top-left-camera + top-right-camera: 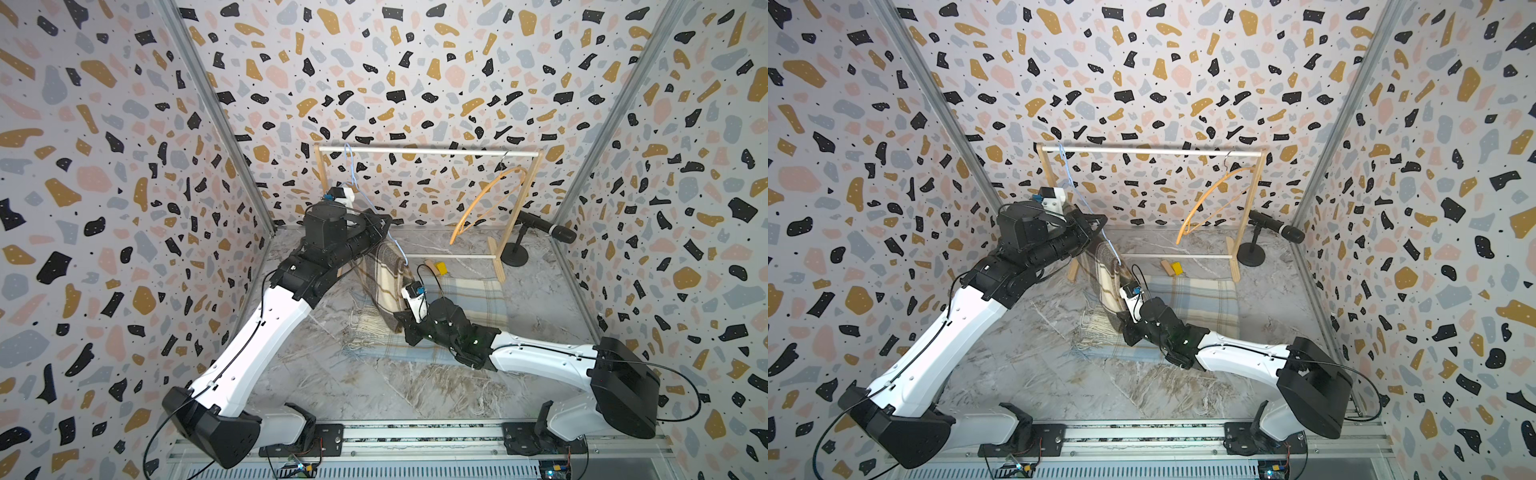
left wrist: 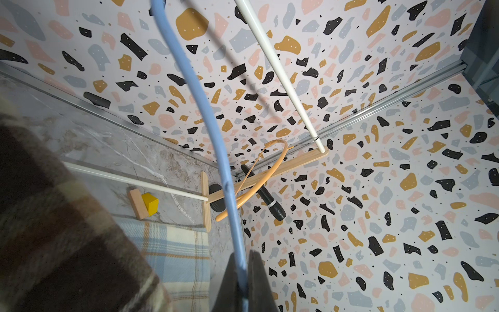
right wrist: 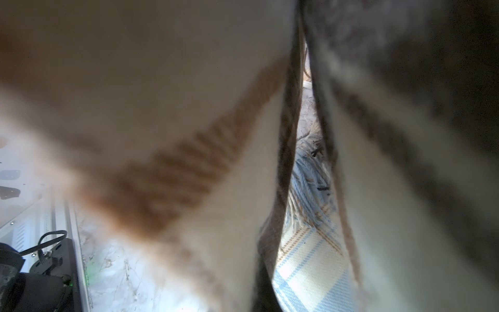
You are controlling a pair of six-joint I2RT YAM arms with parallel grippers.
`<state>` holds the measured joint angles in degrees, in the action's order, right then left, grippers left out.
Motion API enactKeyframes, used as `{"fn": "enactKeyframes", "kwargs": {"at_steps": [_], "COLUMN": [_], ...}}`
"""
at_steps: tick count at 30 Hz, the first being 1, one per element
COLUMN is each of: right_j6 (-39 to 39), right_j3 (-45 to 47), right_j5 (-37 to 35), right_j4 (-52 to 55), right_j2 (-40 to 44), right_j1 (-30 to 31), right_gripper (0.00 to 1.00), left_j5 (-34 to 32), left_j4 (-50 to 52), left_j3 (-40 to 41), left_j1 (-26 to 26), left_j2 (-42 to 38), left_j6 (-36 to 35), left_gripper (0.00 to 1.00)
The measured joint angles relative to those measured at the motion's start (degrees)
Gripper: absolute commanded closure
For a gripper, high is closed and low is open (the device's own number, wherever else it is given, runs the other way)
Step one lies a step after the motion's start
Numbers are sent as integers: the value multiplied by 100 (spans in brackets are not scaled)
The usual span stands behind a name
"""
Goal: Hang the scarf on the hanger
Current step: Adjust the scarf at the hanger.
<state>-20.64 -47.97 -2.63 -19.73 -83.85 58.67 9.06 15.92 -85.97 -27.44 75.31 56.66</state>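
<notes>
Left tool clamped on blue hanger, hooked on rail. Right tool pinches brown scarf beside hanger's low end, rest hanging from hanger. Risk: scarf slides off tilted wire; tug unhooks hanger.

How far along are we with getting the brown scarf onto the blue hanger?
Done: the blue hanger hooks the rail, steadied by the shut left tool. In hand: the right tool, shut, appears to hold the hanging part of the brown scarf draped over the hanger's lower wire. Remaining: adjusting it and letting go.
</notes>
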Motion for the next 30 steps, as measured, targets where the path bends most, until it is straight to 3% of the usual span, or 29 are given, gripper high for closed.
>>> {"fn": "enactKeyframes", "kwargs": {"at_steps": [7,9,13,20,27,30], "right_j6": [44,57,140,271,673,831], "right_j3": [72,72,105,229,199,192], "right_j5": [-166,-170,-120,151,0,-264], "right_j4": [-35,-22,184,977,2452,3154], "right_j2": [2,24,234,1143,2411,2863], "right_j1": [9,9,20,39,44,-57], "right_gripper": [99,90,62,23,2,1], "left_j5": [2,9,94,352,898,1331], "left_j4": [0,0,-35,-245,7,208], "left_j3": [0,0,0,225,352,341], "left_j1": [0,0,0,17,17,17], "left_j2": [2,0,-9,-332,-723,-739], "left_j6": [-11,-26,-55,-138,-243,-348], "left_gripper": [100,100,100,100,100,100]}}
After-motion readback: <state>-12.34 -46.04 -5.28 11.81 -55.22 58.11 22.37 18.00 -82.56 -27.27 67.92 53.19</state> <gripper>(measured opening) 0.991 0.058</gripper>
